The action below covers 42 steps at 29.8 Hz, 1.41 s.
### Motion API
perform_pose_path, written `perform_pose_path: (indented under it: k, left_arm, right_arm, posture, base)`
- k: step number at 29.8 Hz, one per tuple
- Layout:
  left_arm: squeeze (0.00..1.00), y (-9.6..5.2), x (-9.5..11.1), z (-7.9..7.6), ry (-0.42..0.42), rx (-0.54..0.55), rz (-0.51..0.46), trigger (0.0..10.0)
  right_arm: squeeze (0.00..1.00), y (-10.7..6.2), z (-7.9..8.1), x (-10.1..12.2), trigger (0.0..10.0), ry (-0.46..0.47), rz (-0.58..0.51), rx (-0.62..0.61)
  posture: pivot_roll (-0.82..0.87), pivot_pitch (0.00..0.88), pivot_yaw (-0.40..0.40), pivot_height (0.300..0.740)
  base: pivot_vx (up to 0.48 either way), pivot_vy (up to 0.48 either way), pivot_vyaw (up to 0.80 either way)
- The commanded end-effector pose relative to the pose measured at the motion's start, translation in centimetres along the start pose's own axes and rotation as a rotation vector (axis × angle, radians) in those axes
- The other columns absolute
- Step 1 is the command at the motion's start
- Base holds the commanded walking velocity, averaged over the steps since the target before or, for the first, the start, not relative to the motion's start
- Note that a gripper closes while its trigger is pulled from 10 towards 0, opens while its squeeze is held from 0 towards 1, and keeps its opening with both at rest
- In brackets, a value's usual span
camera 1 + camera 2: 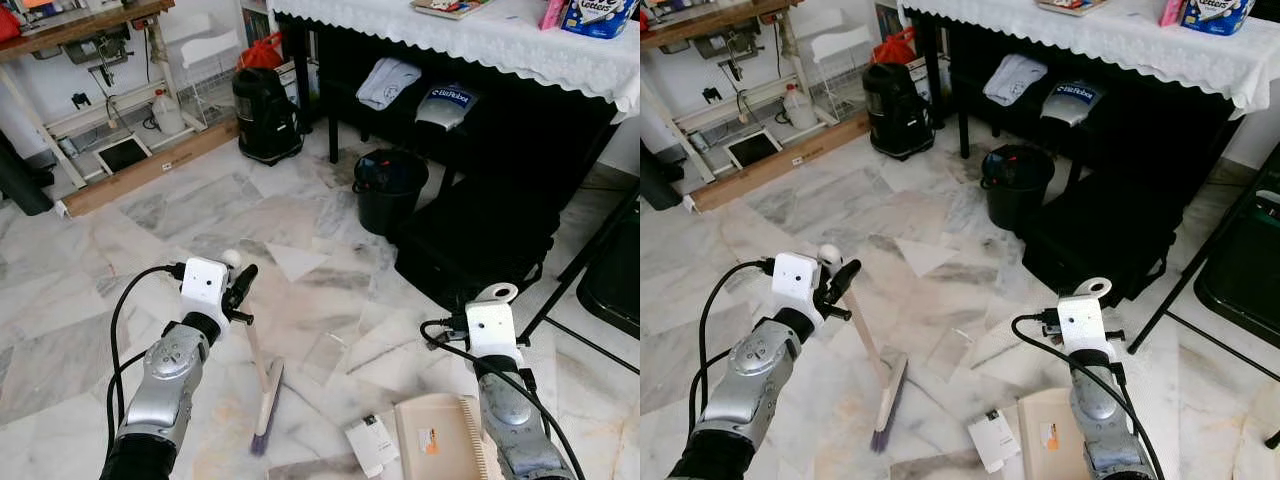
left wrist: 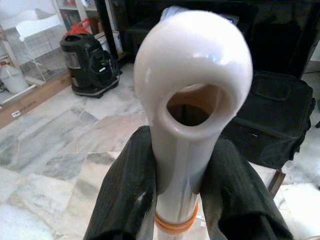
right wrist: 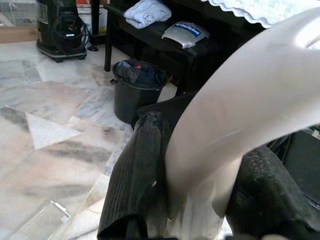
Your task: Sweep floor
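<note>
Left gripper (image 1: 243, 285) clamps the brush (image 1: 262, 400), bristles on the marble floor (image 1: 300, 270). Right gripper (image 3: 200, 200) clasps the dustpan (image 1: 440, 435) handle. Mid-sweep, I reckon; next, push the white card (image 1: 370, 443) panward.

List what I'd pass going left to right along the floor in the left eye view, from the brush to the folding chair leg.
Brush held by the left gripper → small white card → dustpan held by the right gripper → black folding chair leg.
</note>
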<state>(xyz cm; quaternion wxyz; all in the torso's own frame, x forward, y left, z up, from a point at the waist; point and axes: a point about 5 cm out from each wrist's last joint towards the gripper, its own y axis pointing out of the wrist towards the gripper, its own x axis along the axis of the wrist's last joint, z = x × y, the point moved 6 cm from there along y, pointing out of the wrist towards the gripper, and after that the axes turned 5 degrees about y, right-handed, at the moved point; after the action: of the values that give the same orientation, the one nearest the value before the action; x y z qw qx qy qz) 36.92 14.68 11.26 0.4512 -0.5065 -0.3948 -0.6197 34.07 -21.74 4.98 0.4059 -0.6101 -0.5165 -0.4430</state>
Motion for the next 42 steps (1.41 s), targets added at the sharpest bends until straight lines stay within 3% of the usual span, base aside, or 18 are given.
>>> perform_pose_path:
  k: [1, 16, 24, 30, 34, 40, 42]
  left_arm:
    - [0.0, 0.2, 0.6, 0.7, 0.034, 0.015, -0.016, 10.0]
    - [0.0, 0.3, -0.7, 0.7, 0.041, -0.006, 0.054, 10.0]
    - [0.0, 0.3, -1.1, 1.0, 0.051, -0.01, 0.074, 10.0]
    - [0.0, 0.4, -2.3, 0.6, 0.039, -0.042, 0.149, 10.0]
    - [0.0, 0.1, -3.9, 0.3, 0.091, -0.086, 0.233, 10.0]
    - [0.0, 0.0, -4.4, 0.0, 0.06, -0.105, 0.256, 10.0]
    - [0.0, 0.0, -4.5, -0.2, 0.014, -0.108, 0.263, 10.0]
  right_arm:
    - [0.0, -0.2, 0.5, -0.5, 10.0, 0.014, 0.015, 0.008]
    - [0.0, -0.1, 1.6, -0.2, 10.0, 0.113, -0.012, -0.013]
    - [0.0, 0.1, 1.7, 0.2, 10.0, 0.121, -0.032, -0.009]
    - [0.0, 0.5, 1.9, 0.7, 10.0, 0.131, -0.042, -0.002]
    - [0.0, 0.7, 1.9, 0.8, 10.0, 0.133, -0.047, -0.001]
    - [0.0, 0.8, 2.0, 0.8, 10.0, 0.134, -0.047, 0.001]
    - [0.0, 0.8, 2.0, 0.8, 10.0, 0.135, -0.046, 0.0]
  posture:
    - [-0.07, 0.095, 0.073, 0.74]
    - [-0.06, 0.091, 0.079, 0.74]
    - [-0.05, 0.089, 0.079, 0.74]
    - [-0.05, 0.086, 0.078, 0.74]
    - [-0.05, 0.086, 0.079, 0.74]
    - [-0.05, 0.088, 0.077, 0.74]
    - [-0.05, 0.088, 0.076, 0.74]
  base:
    - [0.0, 0.0, 0.0]
    - [0.0, 0.0, 0.0]
    - [0.0, 0.0, 0.0]
    - [0.0, 0.0, 0.0]
    - [0.0, 0.0, 0.0]
    - [0.0, 0.0, 0.0]
    - [0.0, 0.0, 0.0]
